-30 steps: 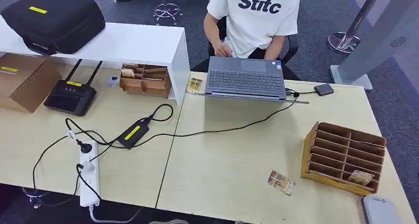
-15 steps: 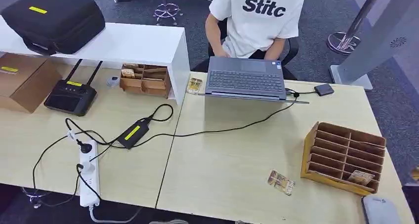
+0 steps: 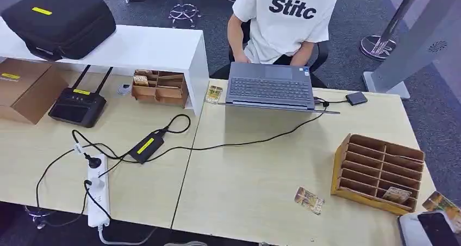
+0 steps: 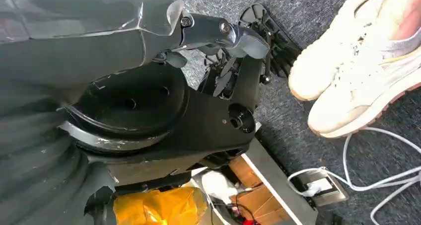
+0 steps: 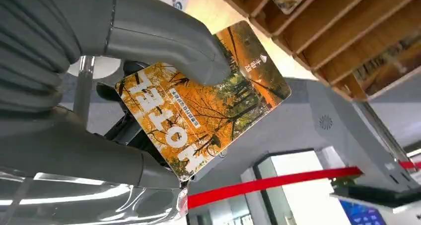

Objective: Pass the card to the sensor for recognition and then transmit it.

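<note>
An orange card is being pinched under the thumb of the right hand, just beside the wooden slotted rack. The left hand is open.

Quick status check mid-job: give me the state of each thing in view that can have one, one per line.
right hand: holds the card under its thumb
card: held clear of the table, printed face showing
left hand: hanging over the floor, holding nothing
laptop: open, cable plugged in
wooden organizer: one card in a front slot
spare card: flat on the table
power strip: plugs inserted
</note>
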### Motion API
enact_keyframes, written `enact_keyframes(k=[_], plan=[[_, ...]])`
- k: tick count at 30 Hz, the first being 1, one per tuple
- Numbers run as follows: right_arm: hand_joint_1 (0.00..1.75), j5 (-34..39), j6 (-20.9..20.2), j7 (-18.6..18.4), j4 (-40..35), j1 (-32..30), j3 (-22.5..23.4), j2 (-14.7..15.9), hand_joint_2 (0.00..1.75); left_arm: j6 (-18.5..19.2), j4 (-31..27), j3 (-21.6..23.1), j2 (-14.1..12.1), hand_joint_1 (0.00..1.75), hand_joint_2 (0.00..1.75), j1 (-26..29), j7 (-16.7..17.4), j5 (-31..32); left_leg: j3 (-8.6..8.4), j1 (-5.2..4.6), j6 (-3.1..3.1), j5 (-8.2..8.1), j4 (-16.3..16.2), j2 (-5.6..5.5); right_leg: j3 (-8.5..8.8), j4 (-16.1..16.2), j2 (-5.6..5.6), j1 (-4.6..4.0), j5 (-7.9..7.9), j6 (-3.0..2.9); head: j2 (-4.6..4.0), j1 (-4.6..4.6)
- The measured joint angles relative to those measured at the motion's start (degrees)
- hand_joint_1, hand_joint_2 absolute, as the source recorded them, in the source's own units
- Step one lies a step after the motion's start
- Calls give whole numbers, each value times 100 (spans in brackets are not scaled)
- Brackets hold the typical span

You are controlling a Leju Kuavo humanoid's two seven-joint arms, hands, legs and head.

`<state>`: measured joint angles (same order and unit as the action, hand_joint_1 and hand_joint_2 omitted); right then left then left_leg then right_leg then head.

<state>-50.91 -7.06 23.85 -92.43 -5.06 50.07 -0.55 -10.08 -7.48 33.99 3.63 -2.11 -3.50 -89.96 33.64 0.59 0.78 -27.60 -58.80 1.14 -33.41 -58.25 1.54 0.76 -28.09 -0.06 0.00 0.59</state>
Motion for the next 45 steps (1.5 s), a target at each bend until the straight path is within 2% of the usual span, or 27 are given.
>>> enact_keyframes(k=[4, 6, 17, 24, 28, 32, 38, 45], plan=[[175, -146, -601, 114, -2, -109, 79, 0, 175, 2, 0, -35, 0, 0, 175, 4, -13, 0, 1, 0, -1, -1, 0, -2, 0, 0, 2, 0, -1, 1, 0, 0], [175, -153, -776, 193, -26, -145, 186, 0, 175, 2, 0, -68, 0, 0, 175, 9, -18, 0, 1, 0, 1, -2, 0, -1, 0, 0, 1, 0, -1, 1, 0, 0], [175, -157, -1044, 334, -157, -165, 857, 0, 175, -31, 0, -234, 22, 0, 175, 11, -52, 0, 0, -2, 0, -3, 0, -1, 0, 1, 2, 1, -2, 0, 0, 0], [175, -520, -1490, 623, -223, -76, 1510, 0, 175, -63, 0, -334, 59, 0, 175, 15, -98, 2, 1, -1, -1, -4, 0, -1, 0, 1, 1, 1, -2, 0, 0, 0], [175, -995, -1670, 859, -203, 20, 1819, 0, 175, -72, 0, -352, 63, 0, 175, 15, -98, 0, 0, -1, -3, -5, 0, 1, 1, 0, 1, 1, -2, 0, 0, 0], [175, -1379, -1766, 940, -144, 47, 1882, -26, 175, -63, 0, -376, 66, 0, 175, 14, -96, 2, 0, -1, -2, -5, 0, 1, 1, 0, 1, 1, -2, 0, 0, 0], [175, -1403, -1798, 957, -103, 77, 1899, -74, 175, -63, 0, -378, 66, 0, 175, 15, -90, 2, 0, -1, -2, -5, 0, 1, 1, 0, 1, 1, -2, 0, 0, 0], [175, -1807, -1822, 990, 31, 90, 1895, -129, 175, -22, 0, -378, 55, 0, 175, 15, -46, 2, 1, -1, -3, -5, 0, 0, 1, 0, 1, 1, -2, 0, 0, -2]])
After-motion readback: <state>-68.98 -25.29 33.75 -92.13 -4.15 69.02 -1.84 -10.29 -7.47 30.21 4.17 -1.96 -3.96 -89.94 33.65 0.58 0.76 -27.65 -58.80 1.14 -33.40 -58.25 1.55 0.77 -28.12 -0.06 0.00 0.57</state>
